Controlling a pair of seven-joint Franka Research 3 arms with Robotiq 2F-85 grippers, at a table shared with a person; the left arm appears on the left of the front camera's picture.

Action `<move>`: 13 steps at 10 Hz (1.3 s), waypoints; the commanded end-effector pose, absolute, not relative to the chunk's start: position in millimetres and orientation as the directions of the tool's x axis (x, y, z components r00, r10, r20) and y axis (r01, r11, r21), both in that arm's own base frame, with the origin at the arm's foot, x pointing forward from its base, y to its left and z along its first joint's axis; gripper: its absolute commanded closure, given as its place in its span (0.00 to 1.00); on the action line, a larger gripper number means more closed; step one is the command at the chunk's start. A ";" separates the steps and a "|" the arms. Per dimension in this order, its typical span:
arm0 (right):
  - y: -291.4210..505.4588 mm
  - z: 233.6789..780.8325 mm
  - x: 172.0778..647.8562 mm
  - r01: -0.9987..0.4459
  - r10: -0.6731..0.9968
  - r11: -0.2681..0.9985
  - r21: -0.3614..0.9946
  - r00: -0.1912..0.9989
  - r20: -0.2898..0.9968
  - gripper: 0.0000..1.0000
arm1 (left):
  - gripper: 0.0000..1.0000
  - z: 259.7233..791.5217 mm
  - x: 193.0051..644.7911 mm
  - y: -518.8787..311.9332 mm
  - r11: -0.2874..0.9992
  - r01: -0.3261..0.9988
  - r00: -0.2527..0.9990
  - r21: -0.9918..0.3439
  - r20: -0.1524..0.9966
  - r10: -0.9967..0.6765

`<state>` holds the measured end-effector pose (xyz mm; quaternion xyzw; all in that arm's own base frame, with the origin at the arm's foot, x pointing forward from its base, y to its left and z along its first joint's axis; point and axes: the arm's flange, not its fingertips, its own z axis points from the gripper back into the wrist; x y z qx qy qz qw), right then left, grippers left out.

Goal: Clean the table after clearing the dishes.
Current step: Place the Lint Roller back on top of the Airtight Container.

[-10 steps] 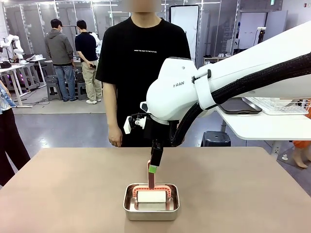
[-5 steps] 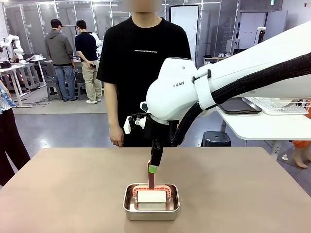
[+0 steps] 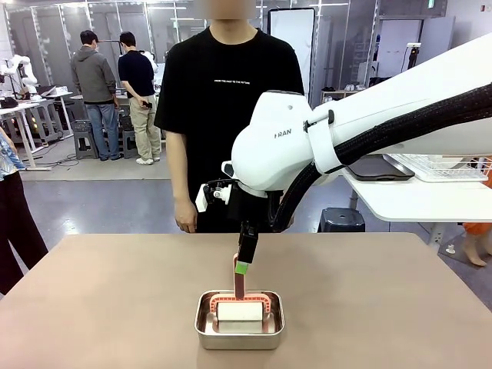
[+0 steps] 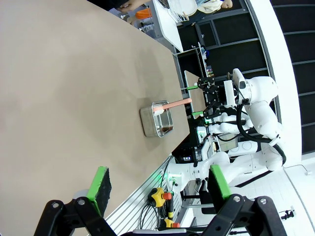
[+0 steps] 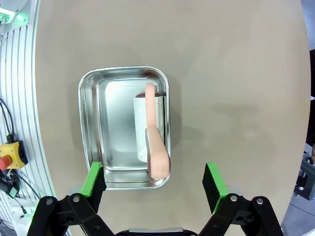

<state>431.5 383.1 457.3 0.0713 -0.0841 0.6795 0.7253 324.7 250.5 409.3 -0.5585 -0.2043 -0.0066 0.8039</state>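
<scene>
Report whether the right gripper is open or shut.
Open. The right gripper hangs above the steel pan, green pads wide apart, the roller's pink handle between them untouched.

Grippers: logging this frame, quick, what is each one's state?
Left gripper: open, empty.
Right gripper: open, empty, above the steel pan.

steel pan (image 3: 239, 321), pink-handled roller (image 3: 238, 301), person (image 3: 227, 115)

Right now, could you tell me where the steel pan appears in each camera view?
Front view: steel pan bottom centre, below the right gripper.
Left wrist view: centre, near the table's edge.
Right wrist view: left of centre.
Shared landmark: the pink handle rising from it.
</scene>
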 end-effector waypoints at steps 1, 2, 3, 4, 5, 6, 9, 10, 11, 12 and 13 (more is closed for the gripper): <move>382.4 456.5 430.6 -0.998 0.973 0.066 -0.020 0.059 0.223 0.00 | 0.00 413.4 321.7 250.9 0.381 0.224 0.919 -0.897 0.324 0.223; 382.4 456.5 430.6 -0.998 0.973 0.066 -0.020 0.059 0.223 0.00 | 0.00 413.4 321.7 250.9 0.381 0.224 0.919 -0.897 0.324 0.223; 382.4 456.5 430.6 -0.998 0.973 0.066 -0.020 0.059 0.223 0.00 | 0.00 413.4 321.7 250.9 0.381 0.224 0.919 -0.897 0.324 0.223; 382.4 456.5 430.6 -0.998 0.973 0.066 -0.020 0.059 0.223 0.00 | 0.00 413.4 321.7 250.9 0.381 0.224 0.919 -0.897 0.324 0.223; 382.4 456.5 430.6 -0.998 0.973 0.066 -0.020 0.059 0.223 0.00 | 0.00 413.4 321.7 250.9 0.381 0.224 0.919 -0.897 0.324 0.223; 382.4 456.5 430.6 -0.998 0.973 0.066 -0.020 0.059 0.223 0.00 | 0.00 413.4 321.7 250.9 0.381 0.224 0.919 -0.897 0.324 0.223; 382.4 456.5 430.6 -0.998 0.973 0.066 -0.020 0.059 0.223 0.00 | 0.00 413.4 321.7 250.9 0.381 0.224 0.919 -0.897 0.324 0.223; 382.4 456.5 430.6 -0.998 0.973 0.066 -0.020 0.059 0.223 0.00 | 0.00 413.4 321.7 250.9 0.381 0.224 0.919 -0.897 0.324 0.223; 382.4 456.5 430.6 -0.998 0.973 0.066 -0.020 0.059 0.223 0.00 | 0.00 413.4 321.7 250.9 0.381 0.224 0.919 -0.897 0.324 0.223; 382.4 456.5 430.6 -0.998 0.973 0.066 -0.020 0.059 0.223 0.00 | 0.00 413.4 321.7 250.9 0.381 0.224 0.919 -0.897 0.324 0.223; 382.4 456.5 430.6 -0.998 0.973 0.066 -0.020 0.059 0.223 0.00 | 0.00 413.4 321.7 250.9 0.381 0.224 0.919 -0.897 0.324 0.223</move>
